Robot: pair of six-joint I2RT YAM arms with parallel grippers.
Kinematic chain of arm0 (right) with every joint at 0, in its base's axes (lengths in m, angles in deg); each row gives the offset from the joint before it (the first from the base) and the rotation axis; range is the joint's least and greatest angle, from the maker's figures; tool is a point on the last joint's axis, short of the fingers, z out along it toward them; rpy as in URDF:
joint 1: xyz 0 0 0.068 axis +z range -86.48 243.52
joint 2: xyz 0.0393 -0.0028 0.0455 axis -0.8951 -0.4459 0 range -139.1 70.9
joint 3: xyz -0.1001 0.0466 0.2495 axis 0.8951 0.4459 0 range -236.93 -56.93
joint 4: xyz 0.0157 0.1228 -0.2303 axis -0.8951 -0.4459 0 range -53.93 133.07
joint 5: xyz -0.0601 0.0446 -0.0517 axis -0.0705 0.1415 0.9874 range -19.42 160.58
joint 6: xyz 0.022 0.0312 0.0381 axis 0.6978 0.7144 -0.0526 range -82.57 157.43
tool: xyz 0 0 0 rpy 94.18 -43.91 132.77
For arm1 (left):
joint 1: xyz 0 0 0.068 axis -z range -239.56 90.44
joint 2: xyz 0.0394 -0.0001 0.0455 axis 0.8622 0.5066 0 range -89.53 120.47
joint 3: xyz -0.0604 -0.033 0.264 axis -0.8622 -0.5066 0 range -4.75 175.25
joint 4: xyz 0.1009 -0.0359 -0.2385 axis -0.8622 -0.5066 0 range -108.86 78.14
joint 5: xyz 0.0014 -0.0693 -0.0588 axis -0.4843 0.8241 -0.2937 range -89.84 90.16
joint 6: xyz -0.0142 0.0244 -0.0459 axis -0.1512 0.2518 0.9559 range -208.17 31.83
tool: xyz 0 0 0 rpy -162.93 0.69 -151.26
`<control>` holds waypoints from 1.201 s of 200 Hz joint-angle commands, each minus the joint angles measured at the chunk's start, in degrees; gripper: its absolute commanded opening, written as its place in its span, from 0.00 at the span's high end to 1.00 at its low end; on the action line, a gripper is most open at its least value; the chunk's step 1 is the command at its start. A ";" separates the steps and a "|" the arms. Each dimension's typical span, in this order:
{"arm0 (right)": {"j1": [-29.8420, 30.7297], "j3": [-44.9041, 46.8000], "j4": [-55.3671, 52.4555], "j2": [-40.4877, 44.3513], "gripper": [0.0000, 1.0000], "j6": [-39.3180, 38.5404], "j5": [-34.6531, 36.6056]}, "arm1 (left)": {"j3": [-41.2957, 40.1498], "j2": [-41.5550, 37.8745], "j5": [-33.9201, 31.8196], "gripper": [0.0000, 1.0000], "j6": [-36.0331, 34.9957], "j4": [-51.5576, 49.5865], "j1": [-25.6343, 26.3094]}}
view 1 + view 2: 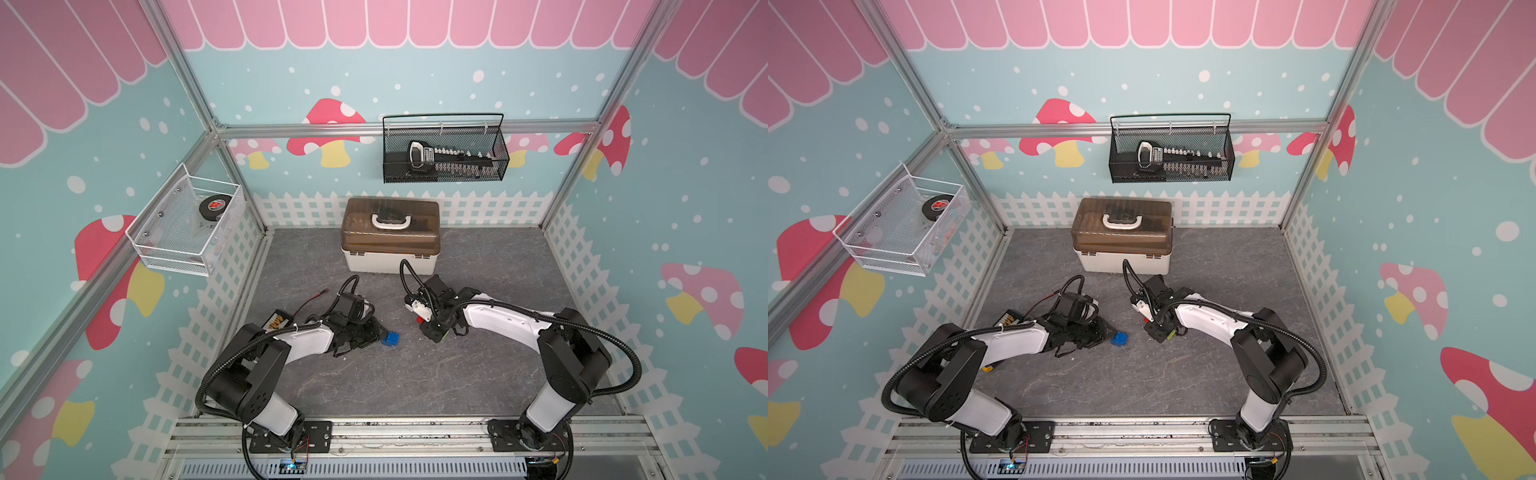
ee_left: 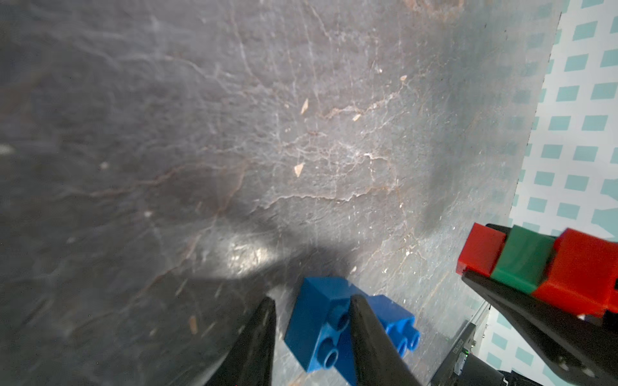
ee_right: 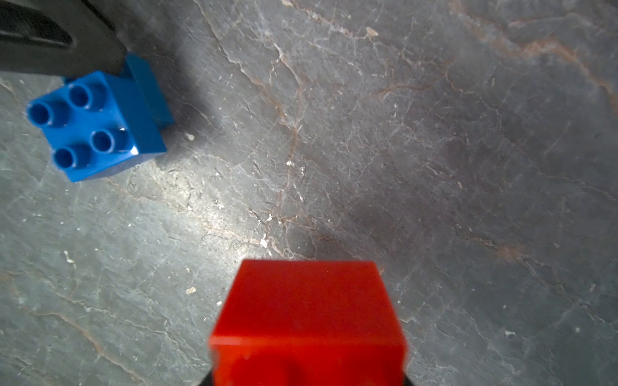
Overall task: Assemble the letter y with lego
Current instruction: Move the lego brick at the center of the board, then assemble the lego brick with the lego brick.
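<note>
Top views: left claw sits low over the grey table, blue bricks on the table right at its tips; jaw gap unreadable from up here. Right claw points at the same spot from the opposite side, so the bricks lie between the two claws, nearer the left one. Red speck of the red-green-red piece shows at the right claw's tip. Toolbox stands well beyond both claws. Same layout in both top views, blue bricks just off the left claw.

Left wrist view: left claw spread a little, pinching nothing. Two blue bricks touch each other, studs up; cannot tell if they are clicked together. One lies partly in the gap and one finger crosses over them. The other finger stands just apart from the brick. Off to the side of the tips, right claw is pressed onto the red-green-red piece, green brick in the middle, red on each end.

Right wrist view: red end of the red-green-red piece sits clamped in the right claw. Blue bricks lie ahead and off to one side, well apart from the red, four studs showing. Left claw's finger touches their far edge.
</note>
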 commanded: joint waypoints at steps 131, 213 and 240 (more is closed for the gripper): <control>2.84 -2.00 -3.33 -5.47 0.60 -0.95 1.59 | -4.12 -9.13 4.95 0.46 -4.36 -0.32 -1.16; 2.84 -1.64 -3.75 -4.02 0.55 -0.66 1.69 | -5.15 -7.54 6.32 0.47 -4.08 2.21 -0.37; 2.86 -1.58 -4.03 -3.78 0.56 -0.52 1.57 | -5.48 -6.85 5.49 0.49 -4.18 1.58 -0.38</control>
